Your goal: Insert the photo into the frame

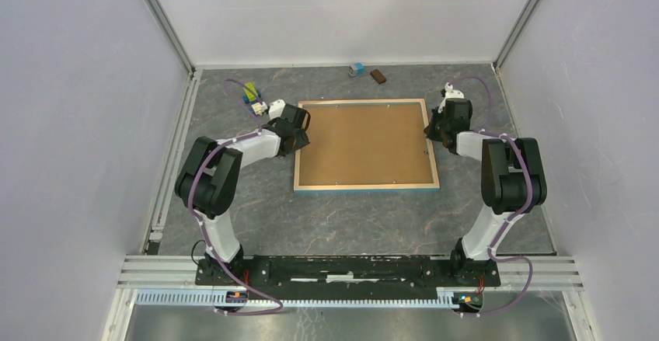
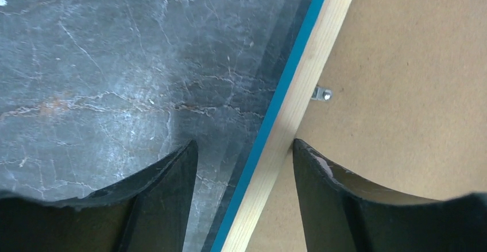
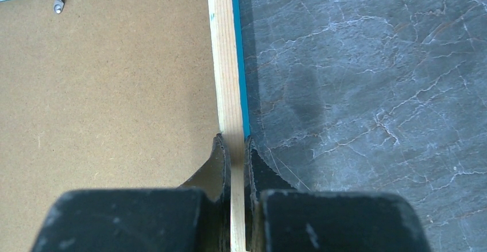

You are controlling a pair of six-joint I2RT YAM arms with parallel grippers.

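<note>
The frame lies back side up on the table, its pale wood rails around a brown backing board. The photo is hidden. My left gripper is at the left rail. In the left wrist view it is open, its fingers straddling the wood rail with its blue edge, one over the table and one over the board. My right gripper is at the right rail. The right wrist view shows it shut on that rail, the board to its left.
Small metal clips hold the board in the frame. At the back of the table lie a small blue block, a brown block and a yellow-green and blue piece. Enclosure walls stand on three sides.
</note>
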